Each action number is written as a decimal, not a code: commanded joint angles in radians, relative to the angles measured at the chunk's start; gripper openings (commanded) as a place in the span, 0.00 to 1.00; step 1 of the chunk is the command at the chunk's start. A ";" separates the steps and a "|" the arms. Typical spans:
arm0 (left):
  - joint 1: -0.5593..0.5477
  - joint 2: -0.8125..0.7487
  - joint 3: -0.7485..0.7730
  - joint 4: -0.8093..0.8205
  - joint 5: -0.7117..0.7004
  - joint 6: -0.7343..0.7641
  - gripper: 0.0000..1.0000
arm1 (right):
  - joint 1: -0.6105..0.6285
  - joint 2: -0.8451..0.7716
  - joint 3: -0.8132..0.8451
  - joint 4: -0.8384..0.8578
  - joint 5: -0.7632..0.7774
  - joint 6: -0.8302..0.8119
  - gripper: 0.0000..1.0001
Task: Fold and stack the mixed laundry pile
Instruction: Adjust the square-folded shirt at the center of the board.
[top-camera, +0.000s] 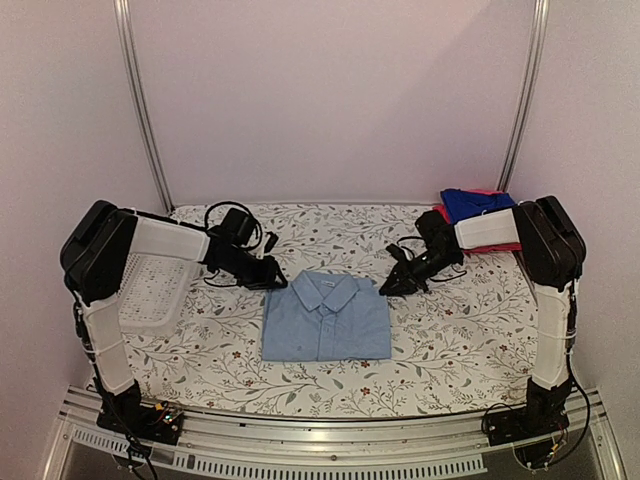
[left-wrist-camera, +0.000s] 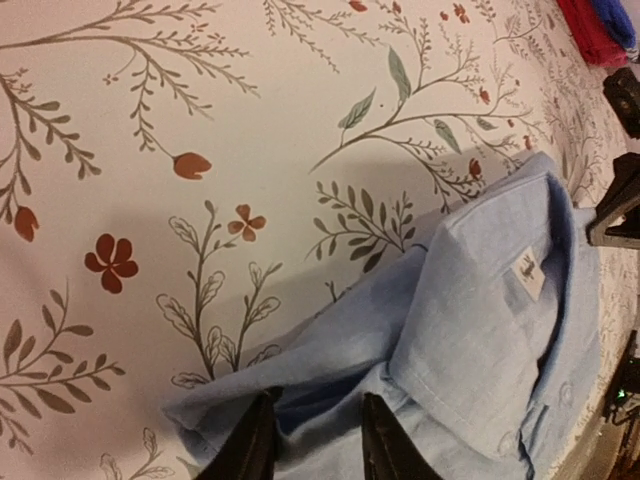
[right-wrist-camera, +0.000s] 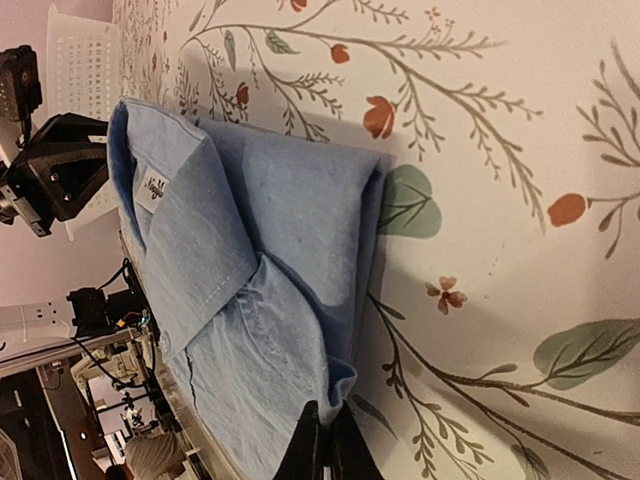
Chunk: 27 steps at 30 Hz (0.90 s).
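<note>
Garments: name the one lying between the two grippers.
The light-blue collared shirt, folded at centre; the royal-blue shirt and red garment sit stacked at the far right.

A light-blue collared shirt (top-camera: 325, 318) was seen folded into a neat rectangle at the centre of the top view. It was laid flat, front up, with its collar (top-camera: 330, 287) turned toward the top of the frame. A white neck label (left-wrist-camera: 528, 272) was shown inside the collar. At the upper right, a folded royal-blue garment (top-camera: 475, 203) was stacked on a red-pink garment (top-camera: 441, 213), well apart from the shirt.
</note>
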 joint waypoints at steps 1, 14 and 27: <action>0.014 -0.060 -0.021 0.048 0.078 0.019 0.20 | 0.016 -0.026 0.046 0.010 -0.026 -0.013 0.03; 0.073 -0.194 -0.130 0.055 0.088 0.011 0.00 | 0.029 -0.077 0.118 0.008 -0.059 -0.039 0.00; 0.092 -0.089 -0.185 0.125 -0.016 -0.043 0.00 | 0.033 0.133 0.205 0.046 -0.021 -0.041 0.03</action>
